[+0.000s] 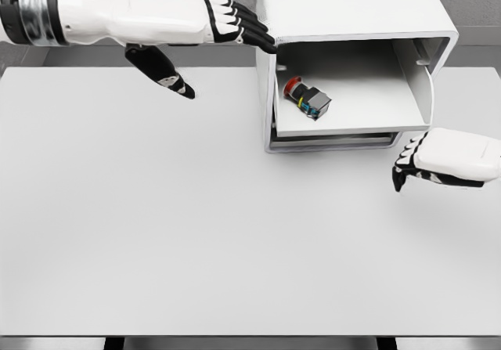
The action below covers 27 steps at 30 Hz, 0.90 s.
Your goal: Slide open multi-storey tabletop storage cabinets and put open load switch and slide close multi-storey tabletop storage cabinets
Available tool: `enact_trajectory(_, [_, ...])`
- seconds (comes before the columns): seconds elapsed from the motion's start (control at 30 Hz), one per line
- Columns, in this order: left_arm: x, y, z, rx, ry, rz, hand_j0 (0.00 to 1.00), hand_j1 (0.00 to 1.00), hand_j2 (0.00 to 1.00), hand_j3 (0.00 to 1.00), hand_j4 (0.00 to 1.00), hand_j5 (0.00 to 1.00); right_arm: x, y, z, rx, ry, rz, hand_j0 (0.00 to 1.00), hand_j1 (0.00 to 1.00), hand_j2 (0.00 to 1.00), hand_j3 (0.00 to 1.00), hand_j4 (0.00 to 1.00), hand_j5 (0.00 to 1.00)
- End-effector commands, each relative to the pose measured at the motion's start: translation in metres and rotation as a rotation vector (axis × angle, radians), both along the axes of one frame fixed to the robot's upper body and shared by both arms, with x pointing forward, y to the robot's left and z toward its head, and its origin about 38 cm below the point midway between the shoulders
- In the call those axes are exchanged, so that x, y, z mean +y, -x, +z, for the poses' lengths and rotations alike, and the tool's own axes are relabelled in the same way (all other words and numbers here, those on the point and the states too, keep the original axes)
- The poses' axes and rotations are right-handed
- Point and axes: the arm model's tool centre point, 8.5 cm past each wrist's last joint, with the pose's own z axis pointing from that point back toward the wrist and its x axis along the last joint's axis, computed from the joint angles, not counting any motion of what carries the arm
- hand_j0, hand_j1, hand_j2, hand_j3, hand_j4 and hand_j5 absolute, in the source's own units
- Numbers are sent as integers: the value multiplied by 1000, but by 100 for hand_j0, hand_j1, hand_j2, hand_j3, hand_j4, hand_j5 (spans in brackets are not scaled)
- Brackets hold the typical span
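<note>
Wide flat white tabletop bare across front and left, free passage. White box-shaped storage cabinet blocks back right; its pulled-out white drawer is open on top, small red-capped grey switch at its left.

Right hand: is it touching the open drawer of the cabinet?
Apart. The head view shows bare table between the right hand and the open drawer front of the cabinet.

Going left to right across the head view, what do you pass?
Left hand reaching to the cabinet's upper left corner → white cabinet with its drawer slid open → switch with a red button lying in the drawer → right hand, fingers relaxed, empty, just off the drawer's front right corner. All over the white table.
</note>
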Motion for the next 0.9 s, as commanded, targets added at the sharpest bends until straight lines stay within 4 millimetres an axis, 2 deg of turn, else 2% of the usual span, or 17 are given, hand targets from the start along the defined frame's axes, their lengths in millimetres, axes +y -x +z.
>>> enact_trajectory(0.0, [22, 0, 3, 0, -12, 52, 100, 100, 100, 100, 100, 100, 12, 4, -21, 60, -10, 31, 38, 38, 38, 38, 38, 38])
enact_trajectory(0.13, [25, 0, -8, 25, -15, 58, 100, 100, 100, 100, 100, 100, 19, -4, -13, 32, -29, 42, 46, 46, 46, 46, 46, 46])
enact_trajectory(0.27, [25, 0, -9, 26, -16, 58, 100, 100, 100, 100, 100, 100, 22, -11, -8, 18, -43, 41, 46, 46, 46, 46, 46, 46])
enact_trajectory(0.33, [27, 0, -20, 52, -16, 61, 100, 100, 100, 100, 100, 100, 32, -18, -12, 26, -39, 65, 46, 46, 46, 46, 46, 46])
enact_trajectory(0.37, [31, 0, -22, 56, -19, 72, 100, 100, 100, 100, 100, 100, 33, -18, -12, 25, -41, 67, 46, 46, 46, 46, 46, 46])
enact_trajectory(0.4, [52, 1, -21, 55, -39, 119, 100, 100, 100, 100, 100, 100, 32, -20, -12, 26, -42, 61, 46, 46, 46, 46, 46, 46])
enact_trajectory(0.53, [75, 3, -21, 58, -60, 174, 100, 100, 100, 100, 100, 100, 31, -24, -11, 22, -45, 52, 46, 46, 46, 46, 46, 46])
enact_trajectory(0.67, [88, 0, -39, 94, -70, 212, 100, 100, 100, 100, 100, 100, 38, -23, -22, 54, -31, 77, 46, 46, 46, 46, 46, 46])
enact_trajectory(0.7, [95, 1, -40, 96, -76, 228, 100, 100, 100, 100, 100, 100, 38, -24, -21, 52, -31, 73, 46, 46, 46, 46, 46, 46])
enact_trajectory(0.73, [111, 4, -38, 91, -99, 266, 100, 100, 100, 100, 100, 100, 36, -29, -22, 53, -40, 61, 46, 46, 46, 46, 46, 46])
enact_trajectory(0.77, [124, 7, -45, 110, -113, 294, 100, 100, 100, 100, 100, 100, 32, -32, -23, 57, -41, 44, 46, 46, 46, 46, 46, 46])
enact_trajectory(0.87, [140, 13, -62, 152, -136, 329, 100, 100, 100, 100, 100, 100, 25, -39, -26, 65, -46, 13, 46, 46, 46, 46, 46, 46])
